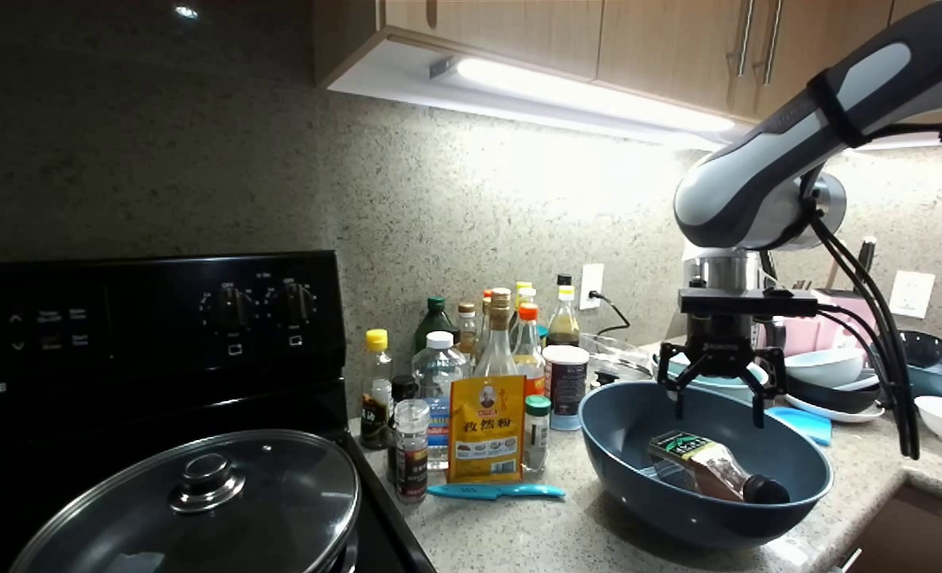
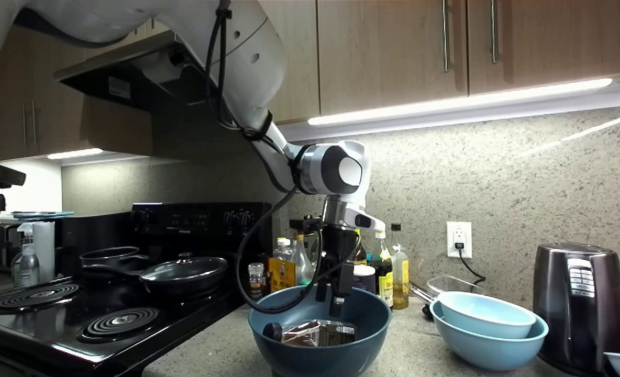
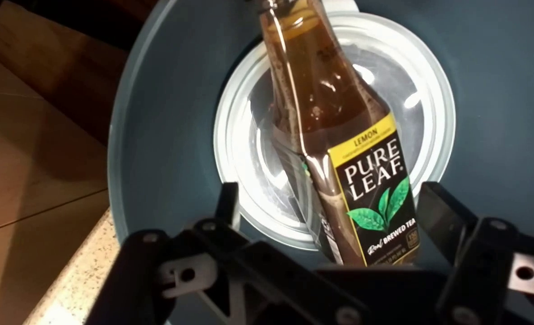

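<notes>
A brown tea bottle with a black, yellow and green label lies tilted inside a large blue bowl. Beneath it, in the wrist view, is a round clear piece with a pale rim, partly covered by the bottle. Both exterior views show the bottle leaning in the bowl, its dark cap towards the rim. My gripper points down over the bowl with its jaws wide apart and nothing held. Seen from the wrist, the bottle's label end lies between the fingers, which appear apart from it.
Several sauce bottles, a yellow packet and a blue knife sit beside the bowl, towards the stove. A lidded pan rests on the stove. Nested light-blue bowls and a dark kettle stand on the bowl's other side.
</notes>
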Available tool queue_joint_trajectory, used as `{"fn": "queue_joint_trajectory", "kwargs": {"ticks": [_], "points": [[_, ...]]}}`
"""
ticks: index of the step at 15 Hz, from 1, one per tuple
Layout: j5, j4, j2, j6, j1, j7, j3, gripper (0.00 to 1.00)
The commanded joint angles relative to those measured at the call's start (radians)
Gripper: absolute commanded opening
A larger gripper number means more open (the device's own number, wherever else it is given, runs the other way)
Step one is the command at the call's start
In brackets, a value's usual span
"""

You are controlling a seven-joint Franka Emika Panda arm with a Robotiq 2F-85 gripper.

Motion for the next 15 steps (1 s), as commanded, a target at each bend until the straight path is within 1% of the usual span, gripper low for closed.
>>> {"fn": "queue_joint_trajectory", "kwargs": {"ticks": [1, 6, 7, 12, 15], "points": [[0.002, 0.002, 0.004, -0.002, 0.008, -0.002, -0.010, 1.00], [-0.010, 0.000, 0.002, 0.000, 0.017, -0.005, -0.006, 1.00], [-0.018, -0.024, -0.010, 0.027, 0.028, 0.029, -0.007, 1.00], [-0.004, -0.104, -0.048, 0.085, 0.051, 0.037, -0.001, 1.00], [0.014, -0.159, -0.071, 0.108, 0.054, 0.031, 0.000, 1.00]]}}
